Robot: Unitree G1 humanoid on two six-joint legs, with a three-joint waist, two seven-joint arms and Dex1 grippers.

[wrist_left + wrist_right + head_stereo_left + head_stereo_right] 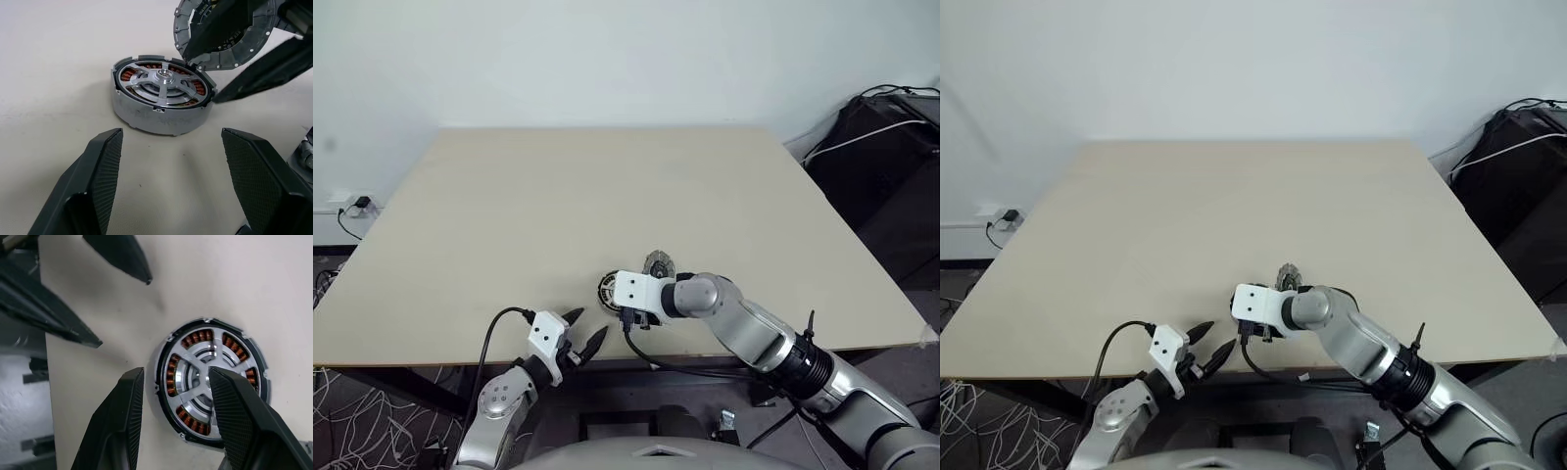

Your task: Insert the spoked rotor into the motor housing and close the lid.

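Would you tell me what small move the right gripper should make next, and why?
Probably move the right gripper away from the housing and over to the lid. The rotor already sits in the housing, the gripper hangs open and empty over it, and the lid is still off, just beside the housing.

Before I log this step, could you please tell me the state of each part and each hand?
spoked rotor: seated inside the motor housing.
motor housing: lying flat, uncovered.
lid: off, tilted on edge beside the motor housing.
left hand: open, empty.
right hand: open over the motor housing, empty.
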